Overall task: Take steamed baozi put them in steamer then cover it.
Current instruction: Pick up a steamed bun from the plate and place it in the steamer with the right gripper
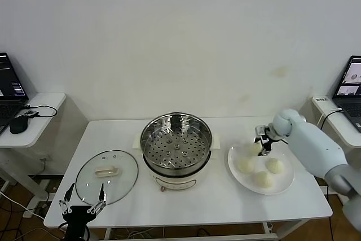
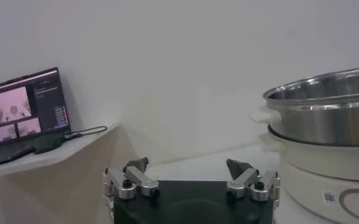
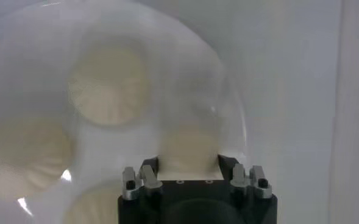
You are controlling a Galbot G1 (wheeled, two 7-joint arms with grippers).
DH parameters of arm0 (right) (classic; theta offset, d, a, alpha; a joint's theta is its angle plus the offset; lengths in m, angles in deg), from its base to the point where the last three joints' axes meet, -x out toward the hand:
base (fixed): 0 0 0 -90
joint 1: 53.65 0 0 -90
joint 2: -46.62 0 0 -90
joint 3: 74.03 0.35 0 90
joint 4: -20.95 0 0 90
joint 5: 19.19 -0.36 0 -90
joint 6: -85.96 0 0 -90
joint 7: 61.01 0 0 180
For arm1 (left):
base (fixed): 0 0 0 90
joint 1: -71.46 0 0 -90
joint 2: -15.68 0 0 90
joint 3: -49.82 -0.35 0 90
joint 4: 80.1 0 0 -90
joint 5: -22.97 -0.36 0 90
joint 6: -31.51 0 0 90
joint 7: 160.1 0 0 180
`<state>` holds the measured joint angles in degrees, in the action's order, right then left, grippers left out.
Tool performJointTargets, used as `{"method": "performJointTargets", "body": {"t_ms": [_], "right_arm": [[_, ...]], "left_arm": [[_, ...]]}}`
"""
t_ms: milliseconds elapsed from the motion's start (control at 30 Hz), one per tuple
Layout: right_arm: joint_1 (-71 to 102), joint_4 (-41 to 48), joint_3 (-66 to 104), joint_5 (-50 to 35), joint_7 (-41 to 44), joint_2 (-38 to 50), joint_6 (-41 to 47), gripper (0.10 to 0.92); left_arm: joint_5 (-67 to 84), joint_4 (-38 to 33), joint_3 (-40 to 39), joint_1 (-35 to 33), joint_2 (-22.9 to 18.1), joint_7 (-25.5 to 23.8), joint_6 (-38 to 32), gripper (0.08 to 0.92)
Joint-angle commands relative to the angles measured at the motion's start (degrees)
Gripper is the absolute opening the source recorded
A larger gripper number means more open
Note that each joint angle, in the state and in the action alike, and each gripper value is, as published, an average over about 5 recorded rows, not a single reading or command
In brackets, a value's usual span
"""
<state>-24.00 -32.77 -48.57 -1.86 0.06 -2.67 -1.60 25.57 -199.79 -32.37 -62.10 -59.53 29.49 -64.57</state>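
Three cream-white baozi lie on a white plate [image 1: 285, 187] at the right, with a fourth just above it. My right gripper [image 1: 263, 142] is lifting the back-left baozi [image 1: 252, 149]. In the right wrist view its fingers [image 3: 147, 175] press both sides of that baozi [image 3: 188, 146], which is just off the plate [image 3: 231, 97]. The other baozi [image 1: 274, 166] lie on the plate. The steel steamer [image 1: 176, 142] stands open at the table's middle, its perforated tray bare. The glass cover [image 1: 121, 182] lies flat at the left. My left gripper [image 1: 84, 198] is parked open at the front left edge.
Side desks with laptops [image 1: 11, 83] stand at the far left and far right [image 1: 351, 86]. The steamer's wall [image 2: 325, 115] rises close to the left gripper [image 2: 188, 165]. The table's front edge runs just below the cover and the plate.
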Motion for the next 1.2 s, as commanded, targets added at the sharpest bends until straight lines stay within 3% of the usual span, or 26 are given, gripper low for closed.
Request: {"method": "performJointTargets", "body": {"t_ms": [33,367,667,900,1200], "right_arm": [[-13.2,-15.3,-11.0,-15.5,0.9,9.2,2.8,0.621],[-34.6,-18.9,-28.0,-28.1,-1.4,1.6,1.9,0.635],[-36.5,-17.7,-34.8,-31.1,-4.6,-12.7,-3.2,0.641],[-33.2,-10.6,-37.1,-23.3,-7.1,-23.0,-13.0,0.645],[-27.7,-0.8,-37.4,-9.0,-8.9,-29.3,-24.6,0.645]], "left_arm": [[0.1,0.0,0.0,0.0,0.1,0.0,0.0,0.823],[1.0,-0.4,-0.9,0.9,1.0,-0.1,-0.3,0.823],[1.6,-0.7,-0.8,1.3,1.6,-0.2,-0.3,0.823],[2.2,-0.7,0.4,1.2,1.6,-0.2,-0.4,0.823],[2.5,-0.8,1.6,1.6,1.0,-0.3,-0.4,0.823]]}}
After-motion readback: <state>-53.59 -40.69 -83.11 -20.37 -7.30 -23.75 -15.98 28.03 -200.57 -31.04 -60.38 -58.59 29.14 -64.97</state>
